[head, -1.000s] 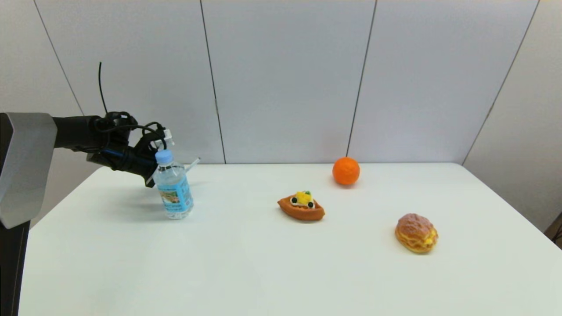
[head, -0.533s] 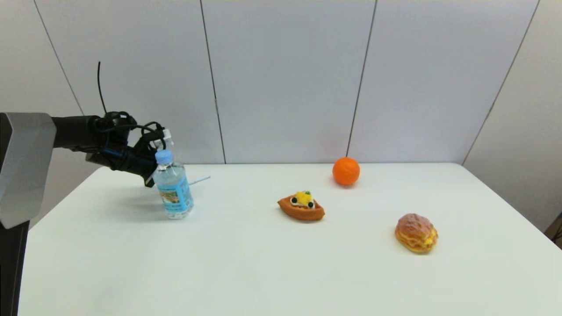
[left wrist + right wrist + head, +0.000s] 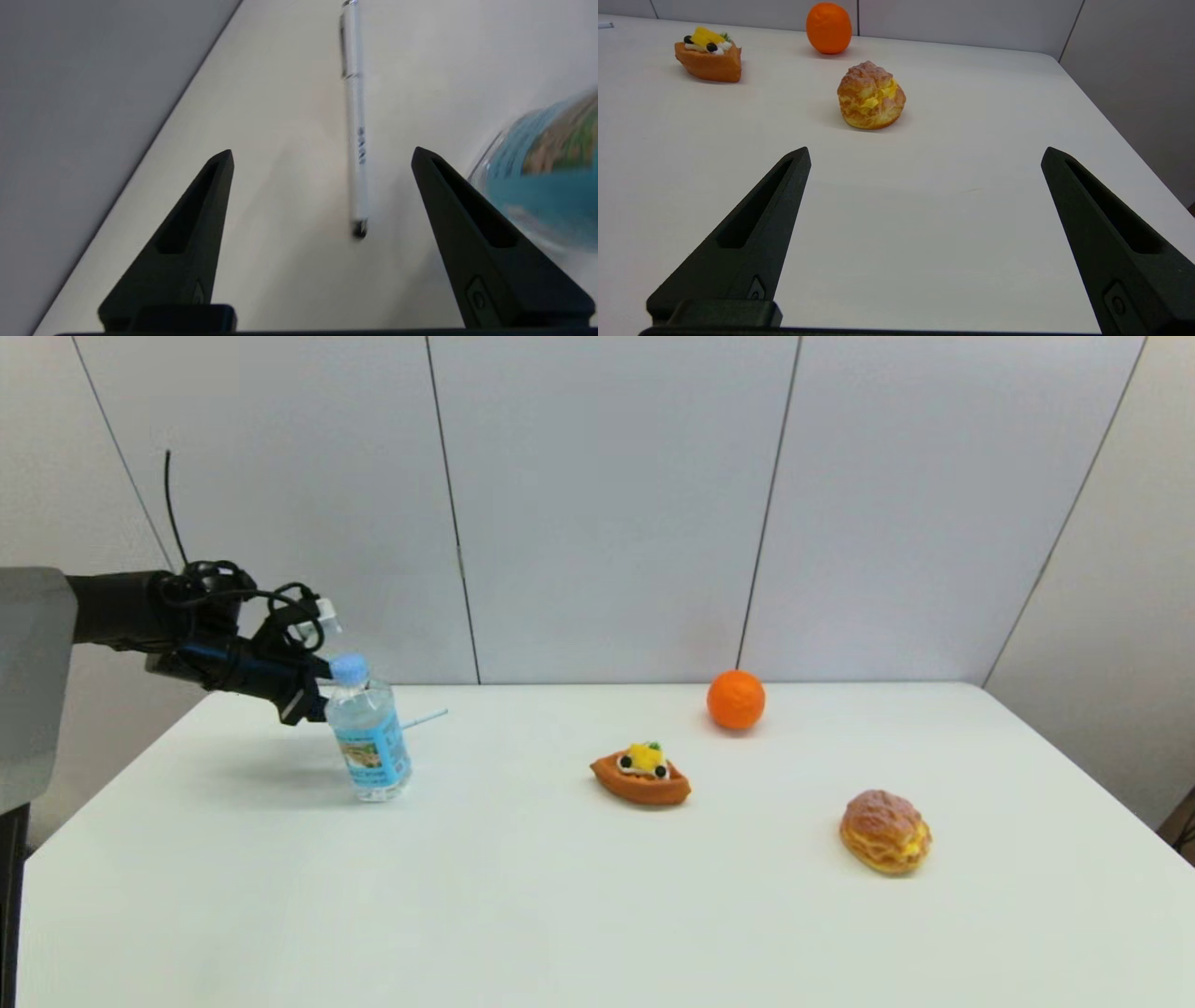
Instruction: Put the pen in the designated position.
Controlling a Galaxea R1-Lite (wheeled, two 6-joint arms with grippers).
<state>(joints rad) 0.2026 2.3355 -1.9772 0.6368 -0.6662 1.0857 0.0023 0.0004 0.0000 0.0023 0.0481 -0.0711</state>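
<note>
The slim white pen [image 3: 355,116] lies flat on the bare white tabletop [image 3: 560,896] near the back left, its dark tip towards my left gripper. In the head view only the pen's far end [image 3: 425,717] shows, poking out from behind the water bottle [image 3: 367,733]. My left gripper [image 3: 322,154] is open and empty, hovering just short of the pen's tip, with the bottle [image 3: 542,172] close beside one finger. In the head view the left gripper [image 3: 303,705] sits just left of the bottle. My right gripper [image 3: 925,151] is open and empty, low over the table's right side.
A fruit tart [image 3: 641,775] sits mid-table, an orange [image 3: 736,699] near the back wall, and a cream puff [image 3: 884,832] to the right. The wall panels run close behind the pen. The table's left edge lies under my left arm.
The pen went from held tilted in the left gripper to lying on the table. The left gripper opened and drew back to the left, away from the bottle.
</note>
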